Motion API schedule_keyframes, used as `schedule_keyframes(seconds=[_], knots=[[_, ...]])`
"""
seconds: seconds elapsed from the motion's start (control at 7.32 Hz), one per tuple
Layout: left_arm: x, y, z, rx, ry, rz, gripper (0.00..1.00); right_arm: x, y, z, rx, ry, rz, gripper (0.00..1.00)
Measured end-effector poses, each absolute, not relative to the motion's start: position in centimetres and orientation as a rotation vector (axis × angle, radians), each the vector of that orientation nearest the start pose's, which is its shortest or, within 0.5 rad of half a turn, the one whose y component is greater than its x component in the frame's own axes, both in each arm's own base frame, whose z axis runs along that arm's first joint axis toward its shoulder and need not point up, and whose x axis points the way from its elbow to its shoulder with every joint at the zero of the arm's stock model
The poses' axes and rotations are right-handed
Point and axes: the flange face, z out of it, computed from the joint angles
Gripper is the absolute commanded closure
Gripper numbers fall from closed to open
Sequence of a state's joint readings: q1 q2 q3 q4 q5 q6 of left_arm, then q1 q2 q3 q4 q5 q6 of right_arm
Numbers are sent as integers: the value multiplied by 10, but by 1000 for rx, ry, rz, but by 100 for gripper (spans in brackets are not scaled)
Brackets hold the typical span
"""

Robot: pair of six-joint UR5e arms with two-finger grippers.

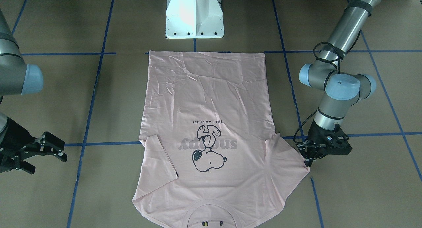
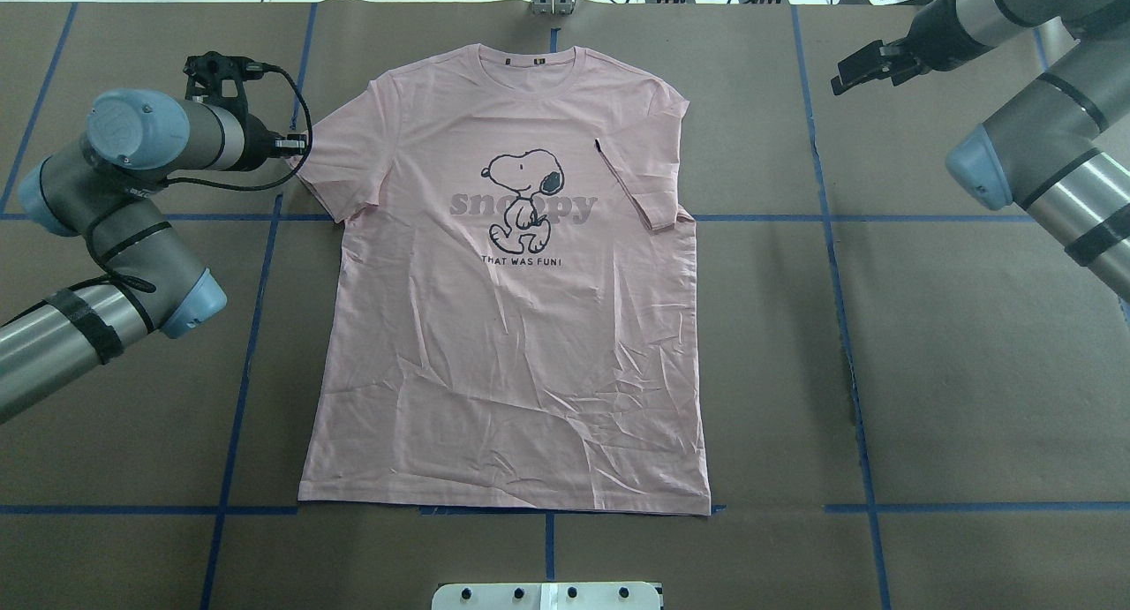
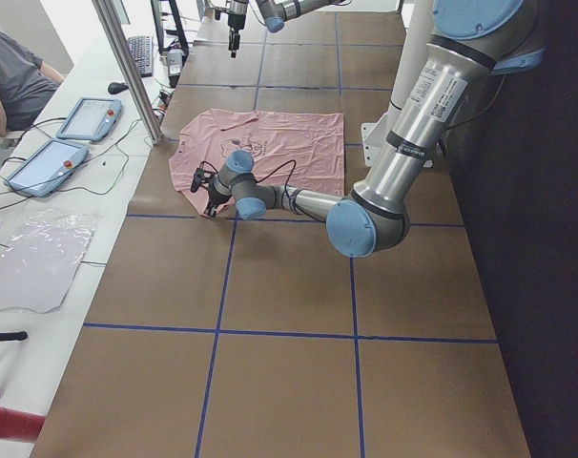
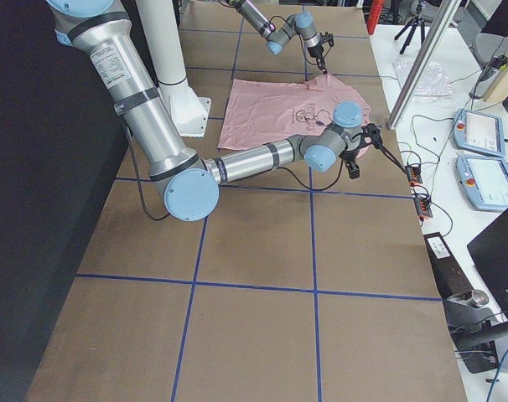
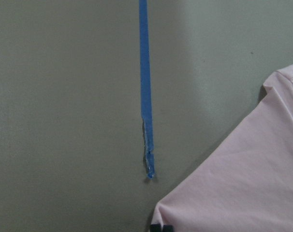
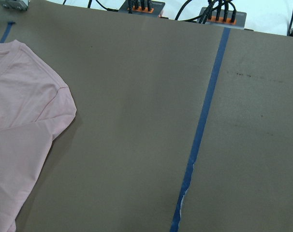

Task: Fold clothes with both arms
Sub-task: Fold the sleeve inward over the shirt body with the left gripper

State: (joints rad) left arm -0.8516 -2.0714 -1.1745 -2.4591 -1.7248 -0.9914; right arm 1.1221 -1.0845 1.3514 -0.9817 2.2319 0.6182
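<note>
- The pink T-shirt (image 2: 503, 345) lies flat in the middle of the brown surface (image 2: 953, 372), with the picture side up.
- Its dog print (image 2: 525, 195) walks over grey letters, and small black words sit under it.
- The round collar (image 2: 538, 63) points away from the robot. The bottom edge lies near the white base (image 1: 194, 16).
- The body of the shirt has many small wrinkles.
- The sleeve on the robot's right side (image 2: 640, 182) is folded in over the shirt, and a tiny black tag (image 2: 598, 145) shows on it.
- The sleeve on the robot's left side (image 2: 340, 169) lies spread out on the surface.
- The left hand (image 1: 308, 160) is down at the corner of that sleeve. In the left wrist view its black fingertips (image 5: 157, 227) sit pressed close together, pinching the very corner of the pink cloth.
- The right hand (image 1: 47, 163) is up above the surface, well apart from the shirt. Its two fingers are spread wide and it holds nothing.
- Blue tape lines (image 2: 238, 389) cross the surface and make big squares around the shirt.
</note>
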Motion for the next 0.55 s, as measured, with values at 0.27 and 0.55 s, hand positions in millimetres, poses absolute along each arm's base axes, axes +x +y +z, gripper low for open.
schedule_keyframes(seconds=[0.27, 0.55], knots=[[393, -627, 427, 558, 851, -160, 100, -239, -663, 410, 394, -950, -128, 0], [415, -633, 356, 494, 818, -185, 100, -240, -664, 409, 395, -951, -129, 0]])
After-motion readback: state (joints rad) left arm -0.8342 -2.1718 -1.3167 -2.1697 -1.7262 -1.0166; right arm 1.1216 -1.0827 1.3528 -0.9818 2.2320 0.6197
